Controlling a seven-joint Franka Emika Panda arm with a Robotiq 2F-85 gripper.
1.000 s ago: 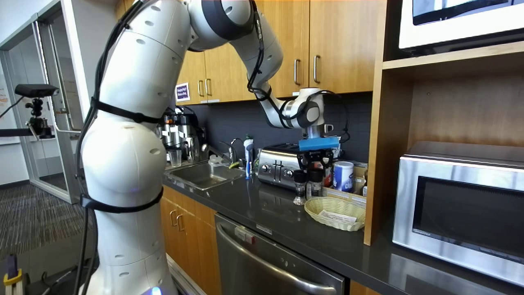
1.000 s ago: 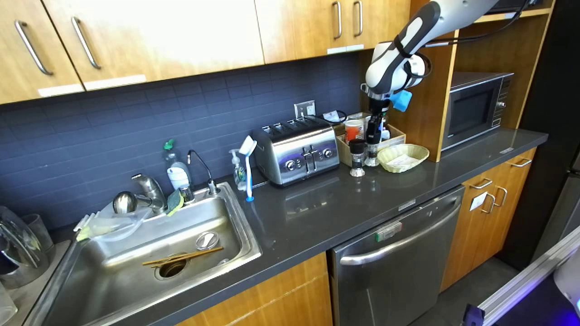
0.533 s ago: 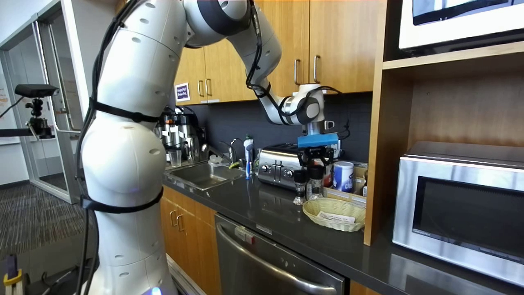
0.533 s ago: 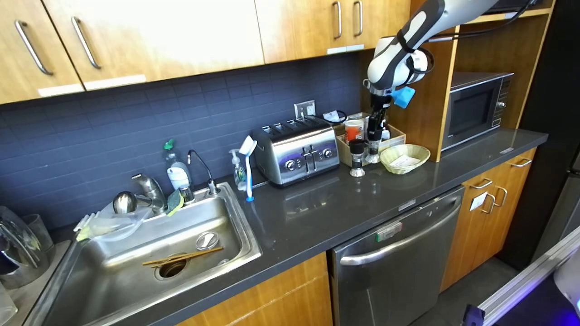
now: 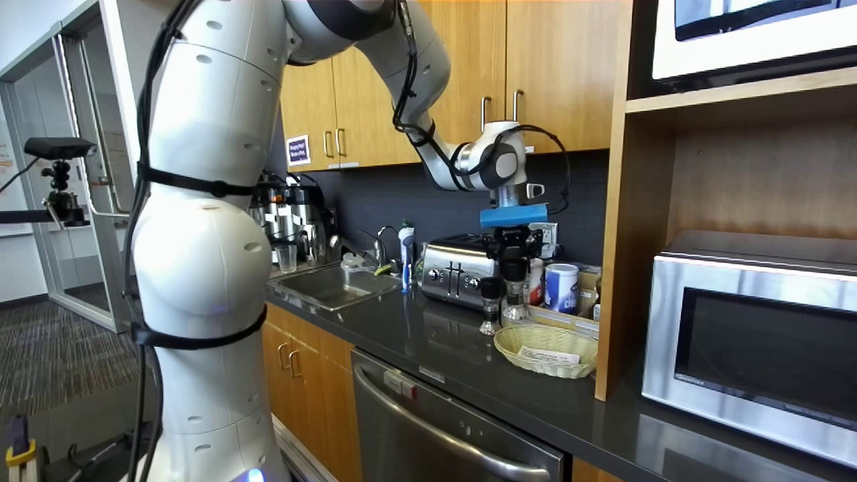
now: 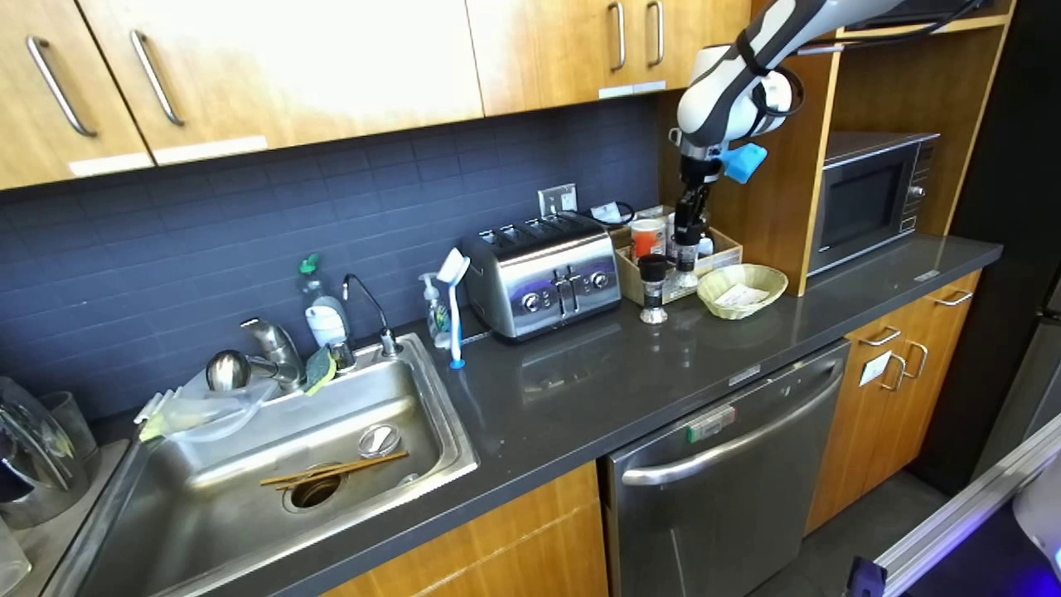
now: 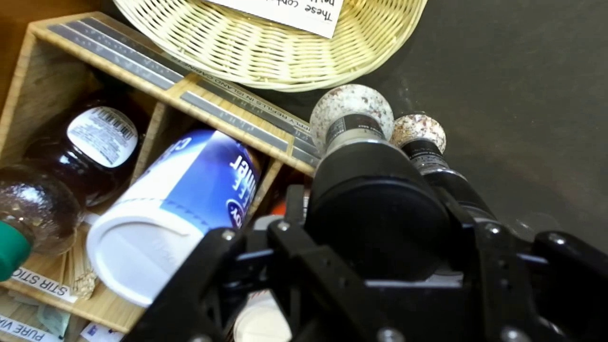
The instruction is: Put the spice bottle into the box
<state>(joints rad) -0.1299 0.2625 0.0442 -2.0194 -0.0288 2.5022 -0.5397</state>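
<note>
The gripper point(image 7: 375, 205) holds the spice bottle point(image 5: 515, 294) by its black cap, with one finger on each side of it, as the wrist view shows. The bottle hangs nearly upright, the cap on top, and in both exterior views its base is seen higher than the base of the second bottle point(image 6: 653, 290), which stands upright on the dark counter point(image 6: 580, 390) just beside it. Above the fingers, a blue piece point(image 5: 513, 215) sits at the wrist of the white arm point(image 5: 201, 254). The held bottle is outside of the wooden box point(image 6: 723, 259), before its front wall; whether it touches this wall, I cannot tell. The box is divided into compartments, and one of them contains a blue and white canister point(image 7: 190, 190), the neighbouring one a brown bottle point(image 7: 80, 152). Near the held bottle there is also the shallow, pale yellowish basket point(image 7: 275, 61), in which lies a white paper point(image 7: 280, 12) with handwriting. At one side of the box stands the steel toaster point(image 6: 555, 282); at the opposite side, behind a wooden panel point(image 6: 771, 224), stands the silver microwave point(image 6: 870, 195). Farther along the counter, past the toaster, is the metal sink point(image 6: 448, 423) with thin wooden sticks point(image 6: 356, 466) inside.
</note>
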